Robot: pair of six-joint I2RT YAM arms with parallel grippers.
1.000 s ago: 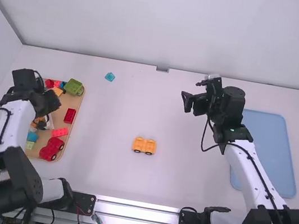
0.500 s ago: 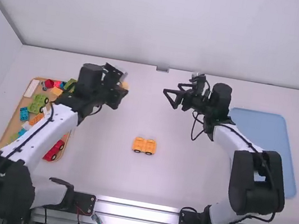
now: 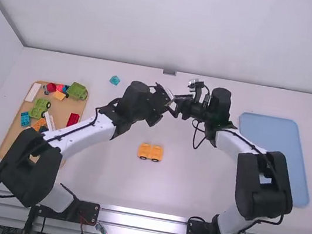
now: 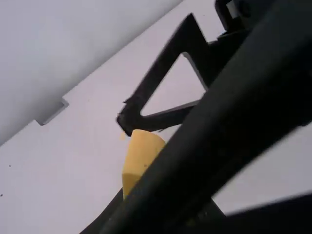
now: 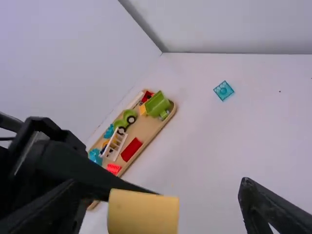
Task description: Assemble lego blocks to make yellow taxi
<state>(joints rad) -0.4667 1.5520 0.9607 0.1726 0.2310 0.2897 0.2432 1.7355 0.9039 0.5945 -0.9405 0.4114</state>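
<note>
The left gripper (image 3: 166, 99) and right gripper (image 3: 176, 105) meet above the table's middle. A yellow block (image 4: 140, 157) is clamped by the left gripper (image 4: 161, 212) in the left wrist view, with the other arm's black fingers around it. In the right wrist view the right gripper (image 5: 158, 212) has its fingers wide apart; the yellow block (image 5: 143, 214) lies between them, nearer one finger and without clear contact. A yellow-orange wheeled base (image 3: 150, 152) stands on the table, nearer the arms' bases.
At the left lies a wooden tray (image 3: 7, 142) of mixed pieces, including a green truck part (image 3: 77, 91) and a red block (image 3: 73, 120). A teal block (image 3: 114, 79) rests on the table toward the back. A blue tray (image 3: 276, 148) lies at the right.
My left gripper has swung from the wooden tray to the middle, carrying the yellow block. My right gripper has moved left to meet it. The wheeled base has not moved.
</note>
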